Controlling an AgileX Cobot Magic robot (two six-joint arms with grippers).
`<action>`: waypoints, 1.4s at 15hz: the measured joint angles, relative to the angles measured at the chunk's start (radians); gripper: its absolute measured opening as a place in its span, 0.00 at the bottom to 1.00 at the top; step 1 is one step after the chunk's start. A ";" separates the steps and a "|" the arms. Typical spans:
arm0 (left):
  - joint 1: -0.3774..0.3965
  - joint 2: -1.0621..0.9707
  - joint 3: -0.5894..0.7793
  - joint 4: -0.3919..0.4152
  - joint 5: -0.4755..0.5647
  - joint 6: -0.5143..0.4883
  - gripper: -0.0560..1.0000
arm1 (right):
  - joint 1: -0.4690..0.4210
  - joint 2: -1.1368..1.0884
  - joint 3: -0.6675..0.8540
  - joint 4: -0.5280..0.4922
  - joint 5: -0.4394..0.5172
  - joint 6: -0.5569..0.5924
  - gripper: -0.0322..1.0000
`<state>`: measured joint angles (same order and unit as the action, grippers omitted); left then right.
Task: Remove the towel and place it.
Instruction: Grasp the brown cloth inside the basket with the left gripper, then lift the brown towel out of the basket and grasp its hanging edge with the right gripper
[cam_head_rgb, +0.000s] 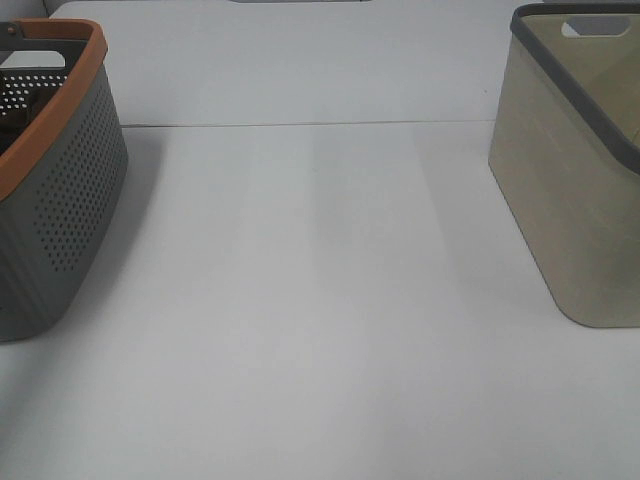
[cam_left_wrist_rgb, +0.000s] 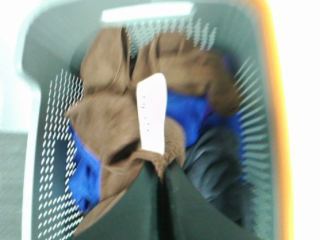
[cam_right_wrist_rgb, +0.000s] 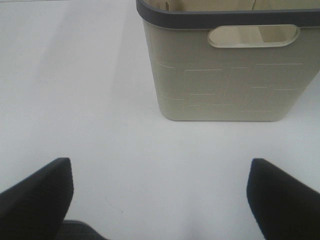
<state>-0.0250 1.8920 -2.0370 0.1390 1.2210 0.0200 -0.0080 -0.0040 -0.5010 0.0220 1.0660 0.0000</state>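
The dark brown towel (cam_left_wrist_rgb: 110, 125) lies crumpled in the grey perforated basket (cam_left_wrist_rgb: 55, 150) with an orange rim, and its white tag (cam_left_wrist_rgb: 152, 112) faces up. My left gripper (cam_left_wrist_rgb: 161, 167) is shut, its two dark fingers pinching a fold of the towel just below the tag. The left wrist view is blurred. My right gripper (cam_right_wrist_rgb: 160, 195) is open above the bare table, nothing between its fingers, and faces the beige basket (cam_right_wrist_rgb: 225, 75). Neither gripper shows in the exterior high view.
Blue cloth (cam_left_wrist_rgb: 190, 112) and dark grey cloth (cam_left_wrist_rgb: 215, 165) lie under the towel. The grey basket (cam_head_rgb: 60, 200) stands at the table's left edge, the beige basket with a dark rim (cam_head_rgb: 575, 200) at the right. White table (cam_head_rgb: 320, 300) lies between them.
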 joint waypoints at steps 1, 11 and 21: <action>0.000 -0.012 -0.043 -0.040 0.000 0.000 0.05 | 0.000 0.000 0.000 0.000 0.000 0.000 0.87; -0.213 -0.023 -0.356 -0.163 -0.177 0.000 0.05 | 0.000 0.000 0.000 0.000 0.000 0.000 0.85; -0.407 0.016 -0.356 -0.245 -0.631 -0.004 0.05 | 0.000 0.198 -0.014 0.107 -0.077 -0.084 0.81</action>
<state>-0.4320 1.9080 -2.3930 -0.1060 0.5900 0.0160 -0.0080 0.1940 -0.5150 0.1290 0.9890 -0.0840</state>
